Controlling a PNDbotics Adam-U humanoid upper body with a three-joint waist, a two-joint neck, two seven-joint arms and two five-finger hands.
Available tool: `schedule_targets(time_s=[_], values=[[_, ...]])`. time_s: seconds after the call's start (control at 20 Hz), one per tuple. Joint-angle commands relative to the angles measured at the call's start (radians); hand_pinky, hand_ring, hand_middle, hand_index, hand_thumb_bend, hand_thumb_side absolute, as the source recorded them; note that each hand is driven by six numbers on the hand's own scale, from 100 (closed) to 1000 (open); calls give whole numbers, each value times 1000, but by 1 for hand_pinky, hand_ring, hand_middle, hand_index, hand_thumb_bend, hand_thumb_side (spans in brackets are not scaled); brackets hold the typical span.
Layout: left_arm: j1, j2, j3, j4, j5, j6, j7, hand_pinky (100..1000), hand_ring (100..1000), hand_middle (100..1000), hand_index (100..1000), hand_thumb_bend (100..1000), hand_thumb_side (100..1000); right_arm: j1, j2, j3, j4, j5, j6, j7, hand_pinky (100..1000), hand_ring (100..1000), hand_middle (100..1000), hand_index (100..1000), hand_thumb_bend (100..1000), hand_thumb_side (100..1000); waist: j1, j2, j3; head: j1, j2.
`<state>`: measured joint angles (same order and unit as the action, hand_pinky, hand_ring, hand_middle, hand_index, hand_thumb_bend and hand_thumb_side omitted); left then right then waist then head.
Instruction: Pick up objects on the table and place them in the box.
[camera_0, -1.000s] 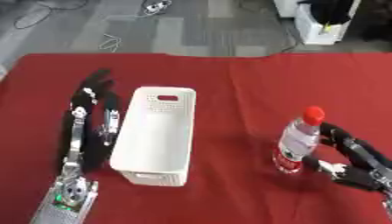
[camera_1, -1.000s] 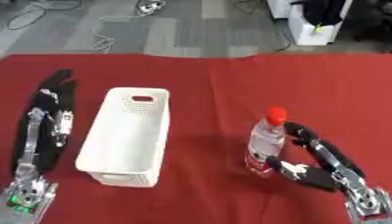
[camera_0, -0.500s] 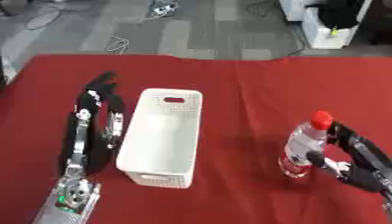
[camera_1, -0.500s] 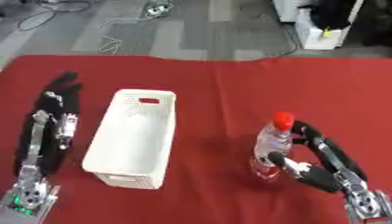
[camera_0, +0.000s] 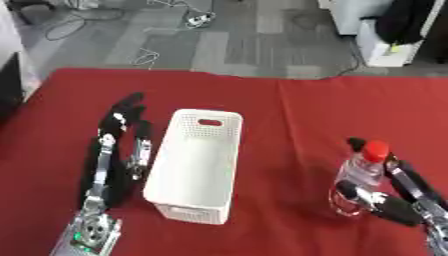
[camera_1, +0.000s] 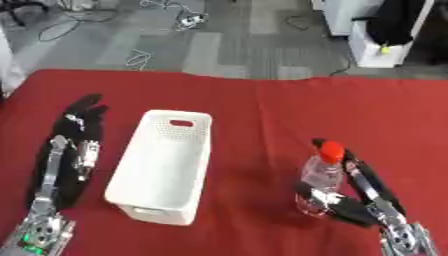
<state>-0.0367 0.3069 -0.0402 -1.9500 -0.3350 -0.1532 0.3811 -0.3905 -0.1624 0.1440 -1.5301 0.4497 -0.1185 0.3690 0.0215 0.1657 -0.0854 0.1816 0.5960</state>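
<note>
A clear plastic bottle (camera_1: 320, 182) with a red cap (camera_1: 331, 150) stands upright on the red counter (camera_0: 289, 115) in the lower right of the frame. The right hand (camera_1: 363, 192) comes in from the lower right corner and has its fingers (camera_1: 360, 170) curled round the bottle, with the thumb across the bottle's lower front and the rest behind it. A white perforated box (camera_0: 197, 162) sits open-topped in the middle left of the frame, well apart from the bottle, its long side running toward the far edge. The left hand (camera_0: 122, 125) is held above the counter just beside the box's left wall, fingers straight and pointing to the upper left. Beyond the counter, grey floor with cables (camera_0: 188, 20) shows at the top.
</note>
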Motion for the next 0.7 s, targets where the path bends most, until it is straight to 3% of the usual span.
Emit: schedule_targets(time_s=[0.05,0.3,0.35,0.4,0.45,0.5,0.55,0.6,0.65,0.7], values=[[-9,6,-1,-14,6,0,-6,834,851,859,941,107,887,-20,7,2,-5,10,-7,-8,881,946,933,966,714,657,1,-9,5,8,-12],[-10,2,-1,-15,6,0,-8,835,851,859,941,105,888,-23,17,-4,-6,-14,-6,-70,776,863,871,902,695,579,4,-5,14,4,-19],[-10,1,0,-15,6,0,-8,835,851,859,941,104,888,-23,20,-7,-9,-28,-8,-97,589,683,729,825,678,504,5,-4,15,2,-19],[-10,0,0,-15,5,0,-8,835,851,859,941,104,888,-22,21,-8,-12,-47,-13,-130,613,710,749,835,681,513,5,-3,16,0,-19],[-9,-1,0,-15,5,0,-9,836,851,859,940,103,889,-22,23,-9,-13,-68,-18,-161,392,467,539,700,651,408,6,-2,17,-3,-19],[-9,-1,0,-15,5,0,-9,836,851,859,941,103,889,-22,23,-7,-11,-87,-23,-187,429,502,568,725,655,423,7,-1,17,-6,-18],[-9,-2,1,-15,4,0,-9,837,851,859,939,102,890,-22,24,-6,-8,-104,-27,-208,273,331,435,599,624,342,8,0,18,-11,-17],[-10,-4,1,-15,3,0,-10,837,851,859,939,102,890,-23,25,-6,-4,-126,-33,-227,283,342,443,606,626,347,10,1,18,-17,-17],[-10,-5,1,-15,3,0,-12,837,852,859,939,100,890,-24,26,-5,-1,-148,-42,-243,217,261,383,554,603,287,13,2,18,-24,-16],[-11,-7,0,-16,2,0,-13,837,852,859,939,100,890,-25,28,-6,1,-173,-55,-257,217,261,383,554,603,287,17,4,18,-33,-17]])
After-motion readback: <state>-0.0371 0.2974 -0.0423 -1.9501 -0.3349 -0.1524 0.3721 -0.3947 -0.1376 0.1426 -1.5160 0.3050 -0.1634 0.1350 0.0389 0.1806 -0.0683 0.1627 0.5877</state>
